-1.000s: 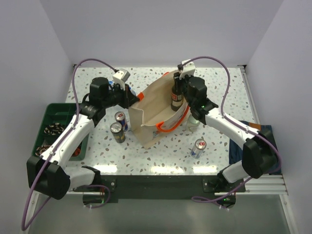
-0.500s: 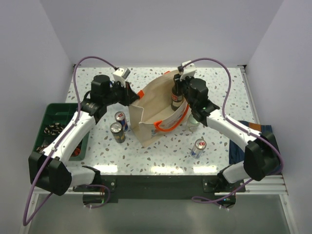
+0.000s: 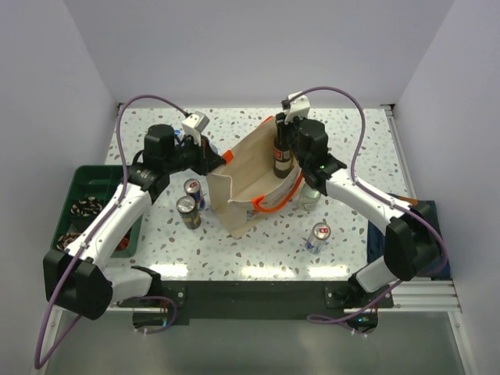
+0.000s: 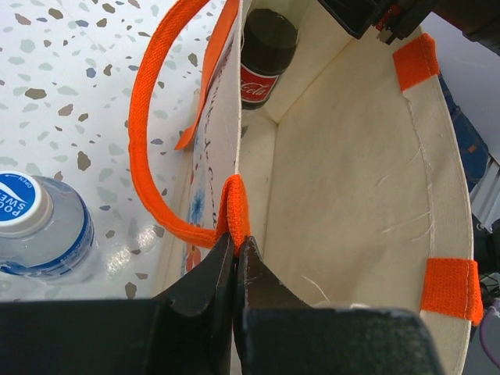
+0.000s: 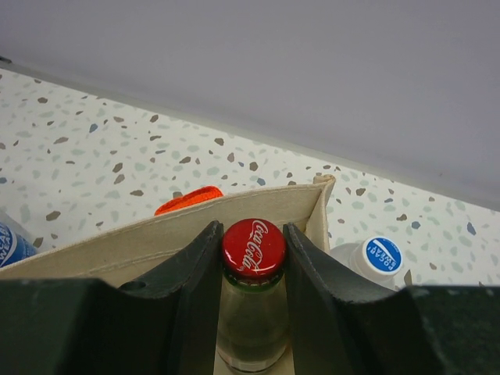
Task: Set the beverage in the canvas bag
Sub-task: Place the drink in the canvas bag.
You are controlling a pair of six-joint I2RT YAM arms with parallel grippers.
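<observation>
Almost nothing has shifted in the last second. The Coca-Cola bottle (image 4: 266, 55) remains deep in the far corner of the canvas bag (image 4: 351, 180), and the right end effector (image 5: 251, 234) still grasps its neck. The left end effector (image 4: 237, 251) stays clenched on the bag's rim. Release seems to be next.

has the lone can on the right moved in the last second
No; the can keeps its spot just behind the near edge of the table.

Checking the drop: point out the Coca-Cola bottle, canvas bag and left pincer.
Coca-Cola bottle (image 5: 254, 248), right wrist view, on its red cap.
canvas bag (image 4: 351, 195), left wrist view, on its inner wall.
left pincer (image 4: 237, 244), left wrist view, between its shut tips.
</observation>
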